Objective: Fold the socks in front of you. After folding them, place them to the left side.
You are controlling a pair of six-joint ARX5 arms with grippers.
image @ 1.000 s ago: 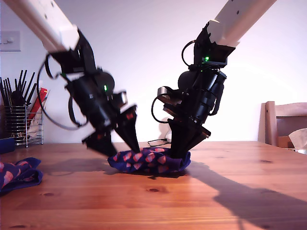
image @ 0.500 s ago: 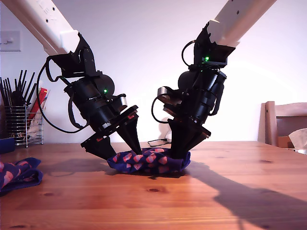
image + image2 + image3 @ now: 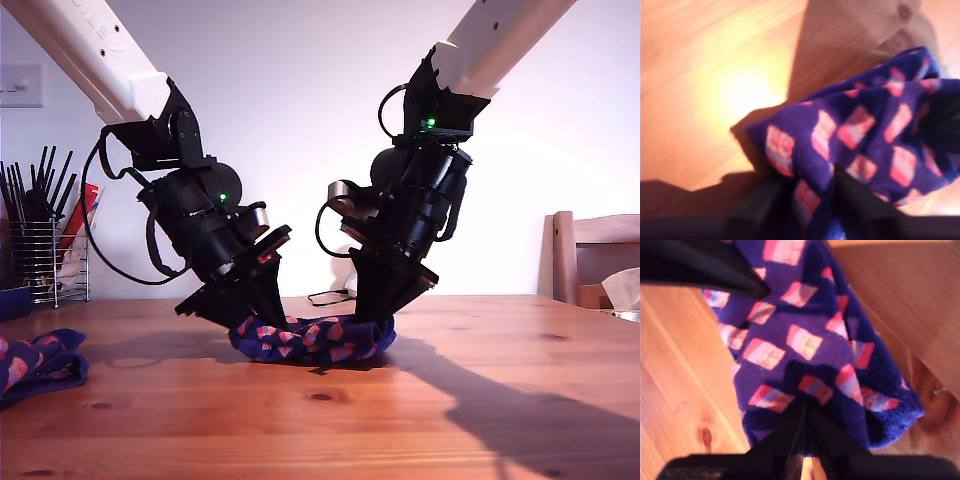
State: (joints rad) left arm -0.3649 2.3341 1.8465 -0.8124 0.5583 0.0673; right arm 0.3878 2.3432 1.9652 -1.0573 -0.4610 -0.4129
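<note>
One navy-purple sock (image 3: 310,338) with pink-red blocks lies bunched on the wooden table (image 3: 420,420), mid-picture in the exterior view. Two arms pinch it there, one gripper (image 3: 262,318) at its end toward the exterior view's left, the other gripper (image 3: 375,318) at the opposite end. My first gripper (image 3: 810,200) is shut on a fold of this sock (image 3: 855,125). My second gripper (image 3: 805,415) is shut on the sock (image 3: 805,340) too, with the other gripper's black finger (image 3: 715,270) across from it. The second sock (image 3: 35,362) lies bunched at the exterior view's left edge.
A wire utensil rack (image 3: 45,250) stands at the back on the exterior view's left. A wooden chair (image 3: 595,255) and a tissue box (image 3: 622,290) are at that view's right. A thin cable (image 3: 325,297) lies on the table behind the sock.
The gripper at the exterior view's left came down from open above the sock's end and shut on it. The sock now lies flatter. The other arm stayed put.
</note>
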